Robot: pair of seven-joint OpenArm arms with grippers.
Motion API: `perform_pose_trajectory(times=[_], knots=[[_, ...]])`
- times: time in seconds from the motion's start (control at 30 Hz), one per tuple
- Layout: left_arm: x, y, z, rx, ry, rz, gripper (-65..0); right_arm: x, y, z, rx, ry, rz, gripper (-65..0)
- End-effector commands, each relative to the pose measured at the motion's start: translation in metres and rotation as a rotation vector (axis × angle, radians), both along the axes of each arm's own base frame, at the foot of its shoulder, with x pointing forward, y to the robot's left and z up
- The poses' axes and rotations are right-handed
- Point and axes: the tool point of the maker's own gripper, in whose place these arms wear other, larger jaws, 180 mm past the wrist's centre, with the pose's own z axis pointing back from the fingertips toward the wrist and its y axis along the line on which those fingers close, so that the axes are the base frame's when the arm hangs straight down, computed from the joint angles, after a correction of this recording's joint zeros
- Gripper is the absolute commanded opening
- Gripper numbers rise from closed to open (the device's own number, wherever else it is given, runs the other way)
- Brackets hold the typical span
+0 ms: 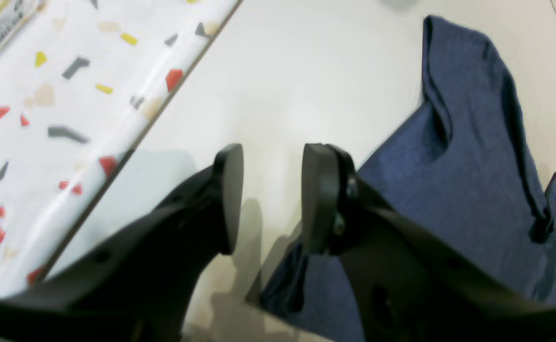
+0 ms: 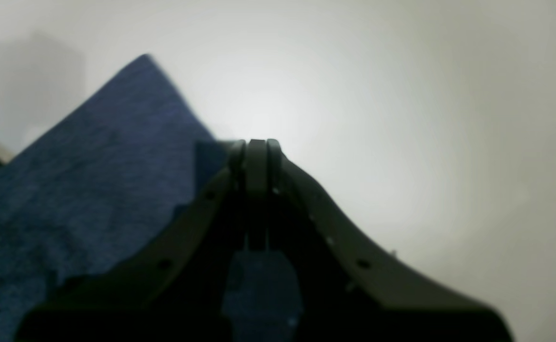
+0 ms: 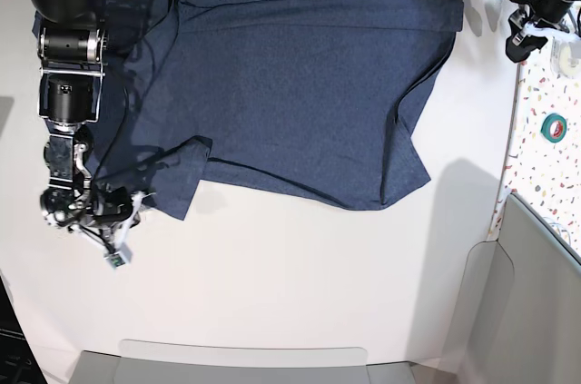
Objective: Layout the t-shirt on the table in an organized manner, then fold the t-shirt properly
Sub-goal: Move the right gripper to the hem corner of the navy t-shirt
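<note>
The t-shirt [image 3: 300, 84] is spread on the bench [image 3: 290, 293]; the right gripper [image 2: 257, 147] is pressed together (cloth just beside), the left gripper [image 1: 271, 190] spread

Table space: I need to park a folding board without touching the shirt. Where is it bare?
The table is bare along its whole near half, below the t-shirt. A narrower bare strip runs between the shirt's sleeve and the speckled surface. The far half is covered by cloth, and the right tool crowds the shirt's other sleeve.
</note>
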Motion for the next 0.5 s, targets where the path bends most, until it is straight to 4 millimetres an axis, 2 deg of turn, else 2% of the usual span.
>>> perform_pose_trajectory(times=[0.0, 0.23, 0.37, 0.47], knots=[[0.005, 0.004, 0.011, 0.023, -0.033, -0.007, -44.3, 0.014, -0.006, 0.029, 0.008, -0.083, -0.004, -65.0], [0.023, -0.017, 0.007, 0.0, -0.039, -0.086, -44.4, 0.002, -0.023, 0.061, -0.016, -0.218, -0.043, -65.0], [0.03, -0.027, 0.005, -0.01, -0.038, -0.124, -44.4, -0.005, -0.019, 0.058, -0.028, -0.224, -0.029, -65.0], [0.043, -0.029, 0.012, -0.002, -0.069, -0.135, -44.3, -0.007, -0.018, 0.052, -0.024, -0.209, -0.03, -65.0]])
